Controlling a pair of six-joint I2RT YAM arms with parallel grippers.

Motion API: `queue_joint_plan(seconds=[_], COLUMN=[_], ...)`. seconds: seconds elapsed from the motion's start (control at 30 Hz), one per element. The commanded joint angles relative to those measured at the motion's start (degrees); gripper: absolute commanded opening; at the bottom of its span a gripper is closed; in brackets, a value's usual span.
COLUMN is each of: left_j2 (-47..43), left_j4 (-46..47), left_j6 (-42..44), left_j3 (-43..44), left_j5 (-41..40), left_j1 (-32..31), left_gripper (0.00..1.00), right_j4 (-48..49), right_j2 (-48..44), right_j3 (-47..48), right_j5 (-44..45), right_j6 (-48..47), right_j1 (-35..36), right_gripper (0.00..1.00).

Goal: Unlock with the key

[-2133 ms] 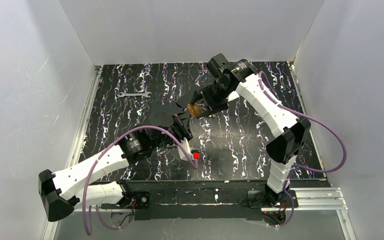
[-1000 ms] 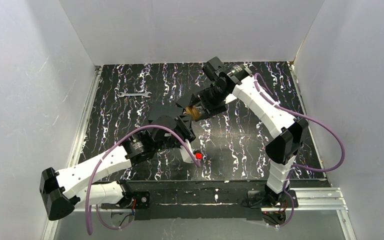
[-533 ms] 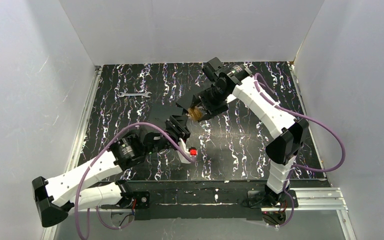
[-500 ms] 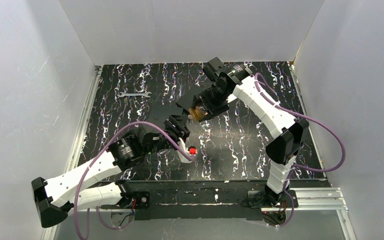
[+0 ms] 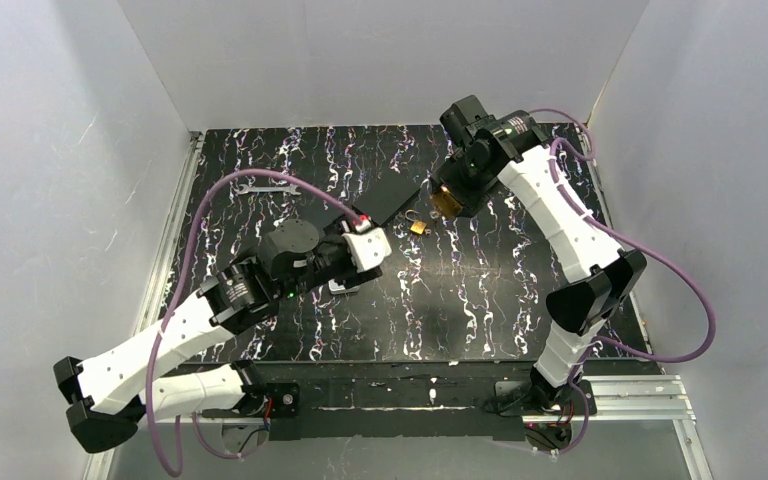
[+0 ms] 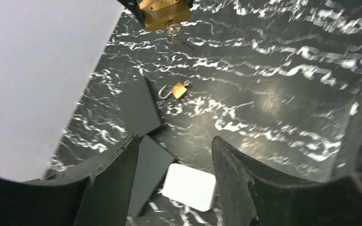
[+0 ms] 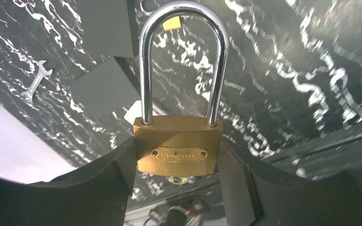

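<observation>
The right gripper [image 5: 447, 200] clamps the shut brass padlock [image 7: 178, 150], key [image 6: 179, 35] in its keyhole; the wide, empty left gripper [image 6: 174, 141] likely must grasp that key at its twelve o'clock and turn.

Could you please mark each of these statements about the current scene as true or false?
1. The right gripper holds a large brass padlock. True.
2. The left gripper is clamped on the key. False: it is open and empty, and the key sits in the large padlock's keyhole.
3. Both legs of the shackle are seated in the padlock's body. True.
4. The small padlock hangs from the left gripper. False: it lies on the table, apart from both grippers.
5. A wrench lies on the table. True.
</observation>
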Motion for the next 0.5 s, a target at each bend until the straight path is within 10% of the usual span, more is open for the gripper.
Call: queue_joint_plan(seconds=[0.0, 0.47], left_j2=[2.29, 8.78], left_j4=[-2.86, 7.65], left_j6=[-20.99, -52.69], left_j3=[4.52, 7.40], left_j5=[1.63, 20.21], left_j1=[0.15, 12.76], left_gripper=[0.57, 0.47], right_j4=[0.25, 10.10], right_j2=[-2.41, -7.53], right_j3=[5.47, 0.92], right_j5=[12.59, 8.61], right_j6=[-12.98, -18.94], right_j1=[0.56, 0.57], right_gripper=[0.01, 0.01])
